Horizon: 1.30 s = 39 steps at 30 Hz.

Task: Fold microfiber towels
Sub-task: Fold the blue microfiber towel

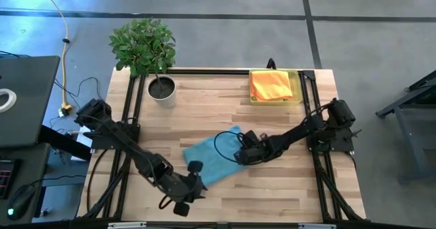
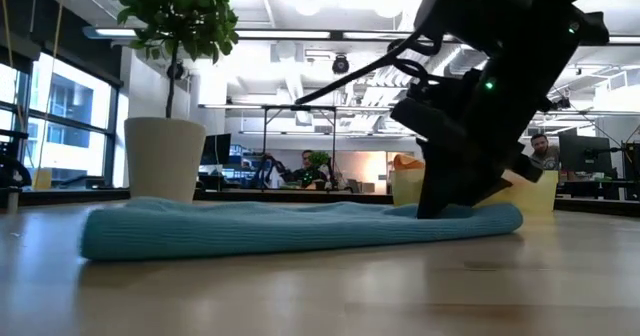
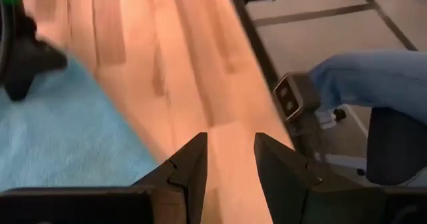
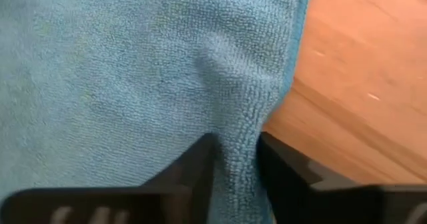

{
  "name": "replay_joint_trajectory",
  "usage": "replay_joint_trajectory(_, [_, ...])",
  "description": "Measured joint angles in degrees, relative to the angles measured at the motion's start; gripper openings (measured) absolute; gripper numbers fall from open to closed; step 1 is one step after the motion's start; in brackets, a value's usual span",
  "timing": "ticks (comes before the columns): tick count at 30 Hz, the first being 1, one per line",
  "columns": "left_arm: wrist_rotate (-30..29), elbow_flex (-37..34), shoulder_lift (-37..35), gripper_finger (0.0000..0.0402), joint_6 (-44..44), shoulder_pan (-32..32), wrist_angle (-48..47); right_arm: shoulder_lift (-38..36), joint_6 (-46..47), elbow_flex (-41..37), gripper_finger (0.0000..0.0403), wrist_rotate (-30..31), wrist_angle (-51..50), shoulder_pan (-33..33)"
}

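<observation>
- Since my right gripper (image 4: 235,177) pinches only a thin ridge near the blue towel (image 1: 212,159) edge, it may slip free.
- My left gripper (image 3: 230,174), open and empty, hovers beside it over bare table (image 1: 272,195).

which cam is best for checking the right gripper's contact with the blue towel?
Right wrist view: the right gripper has a ridge of the light blue towel between its fingers. High view shows it at the towel's right edge. Low view shows the arm pressing on the towel. Left wrist view shows mostly bare table and floor.
</observation>
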Motion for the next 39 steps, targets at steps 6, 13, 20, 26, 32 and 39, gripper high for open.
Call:
replay_joint_trajectory(6, [-1.2, 4.3, 0.0, 0.0115, 2.7, -2.4, -3.2, 0.1, 3.1, 0.0, 0.0015, 1.5, -2.3, 0.2])
replay_joint_trajectory(13, [-5.2, 8.2, 0.0, 0.0115, 1.2, -6.3, -13.2, -0.3, 2.0, 0.1, 0.0004, 1.7, -5.4, 0.2])
replay_joint_trajectory(20, [-8.8, 8.7, 0.0, 0.0115, -2.8, -9.3, -19.6, -3.5, 1.6, -0.1, 0.0001, 0.5, -14.9, 0.2])
replay_joint_trajectory(26, [-10.3, 8.7, 0.0, 0.0115, -5.2, -9.5, -22.4, -5.3, 4.1, 2.6, 0.0001, -2.9, -26.6, 0.2])
replay_joint_trajectory(32, [-10.5, 8.7, -0.1, 0.0115, -6.6, -9.3, -24.6, -5.5, 2.9, 11.6, 0.0000, -4.1, -35.2, 0.7])
replay_joint_trajectory(39, [-8.8, 8.7, -1.0, 0.0115, -10.4, -9.4, -31.4, -2.6, 2.5, 24.2, 0.0000, -4.7, -39.4, 1.7])
